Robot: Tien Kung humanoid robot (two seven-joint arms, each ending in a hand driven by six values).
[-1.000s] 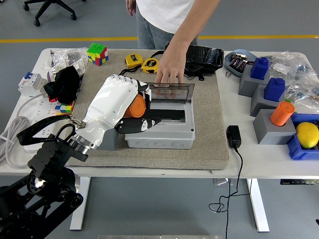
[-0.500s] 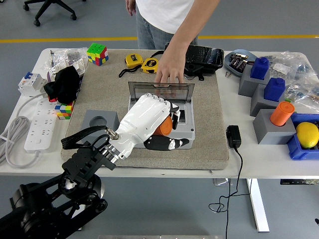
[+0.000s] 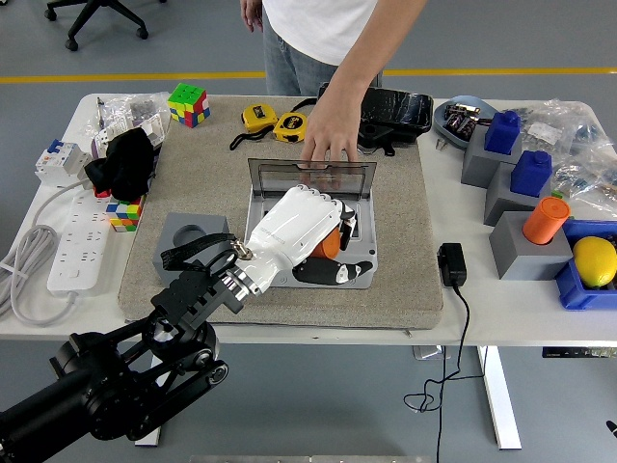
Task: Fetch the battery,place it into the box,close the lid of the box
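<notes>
Head view: left hand (image 3: 307, 234) grips orange battery (image 3: 328, 243) over open box (image 3: 362, 273); release and lid (image 3: 310, 176) closing remain.

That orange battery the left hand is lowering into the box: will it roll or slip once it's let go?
The orange battery looks cylindrical and smooth, so it would probably roll if laid on its side. The left hand wraps it over the grey box, whose walls should likely stop it. It appears rigid, not fragile.
</notes>
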